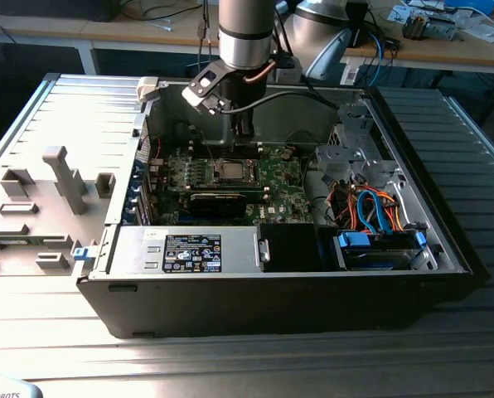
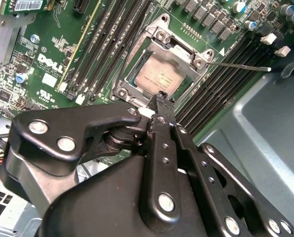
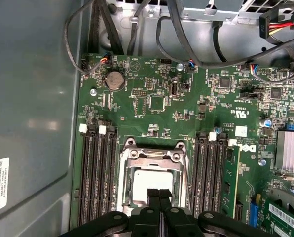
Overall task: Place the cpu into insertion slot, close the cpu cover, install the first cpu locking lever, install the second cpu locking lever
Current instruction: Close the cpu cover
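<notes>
The cpu [image 2: 159,75] lies silver top up in the insertion slot [image 1: 233,171] on the green board, and shows in both wrist views. The grey cpu cover [image 3: 154,157] lies down around it, framing the chip [image 3: 148,180] in its window. A thin locking lever [image 2: 238,65] juts out from the socket corner over the memory slots. My gripper [image 2: 161,96] hangs just above the socket's edge, shut with its black fingertips [image 3: 154,193] pressed together and nothing between them. In the exterior view the gripper [image 1: 244,141] stands straight over the socket inside the open case.
Black memory slots [image 3: 96,173] flank the socket on both sides. A long black expansion card [image 1: 218,201] sits in front of it, then the power supply [image 1: 193,251]. Coloured cables [image 1: 371,207] and drive bays fill the exterior view's right. A finned heat sink [image 3: 289,150] and the grey case wall [image 3: 33,98] are close.
</notes>
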You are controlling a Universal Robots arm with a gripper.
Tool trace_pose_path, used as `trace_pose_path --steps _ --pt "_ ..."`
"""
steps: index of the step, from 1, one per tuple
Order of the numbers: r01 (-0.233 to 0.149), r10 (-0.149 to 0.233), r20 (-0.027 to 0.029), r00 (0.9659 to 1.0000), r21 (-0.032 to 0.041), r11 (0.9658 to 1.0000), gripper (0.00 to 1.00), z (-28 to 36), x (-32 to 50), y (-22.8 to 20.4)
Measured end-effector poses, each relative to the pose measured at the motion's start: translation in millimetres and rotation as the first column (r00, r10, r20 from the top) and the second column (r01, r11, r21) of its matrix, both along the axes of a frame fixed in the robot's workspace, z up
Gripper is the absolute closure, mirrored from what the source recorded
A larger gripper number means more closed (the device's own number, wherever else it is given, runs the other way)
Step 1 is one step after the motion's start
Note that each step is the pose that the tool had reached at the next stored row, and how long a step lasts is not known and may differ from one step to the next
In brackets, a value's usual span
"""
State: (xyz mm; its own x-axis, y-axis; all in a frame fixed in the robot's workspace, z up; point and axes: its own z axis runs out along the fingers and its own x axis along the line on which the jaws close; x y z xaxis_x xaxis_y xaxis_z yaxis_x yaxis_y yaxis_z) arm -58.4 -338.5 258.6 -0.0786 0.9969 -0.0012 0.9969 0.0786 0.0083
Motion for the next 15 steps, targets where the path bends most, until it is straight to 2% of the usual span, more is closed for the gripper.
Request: trace_pose_path --steps 15 --pt "0.000 0.000 -0.0001 1.0000 -0.0001 1.0000 0.89 0.0 -8.9 0.0"
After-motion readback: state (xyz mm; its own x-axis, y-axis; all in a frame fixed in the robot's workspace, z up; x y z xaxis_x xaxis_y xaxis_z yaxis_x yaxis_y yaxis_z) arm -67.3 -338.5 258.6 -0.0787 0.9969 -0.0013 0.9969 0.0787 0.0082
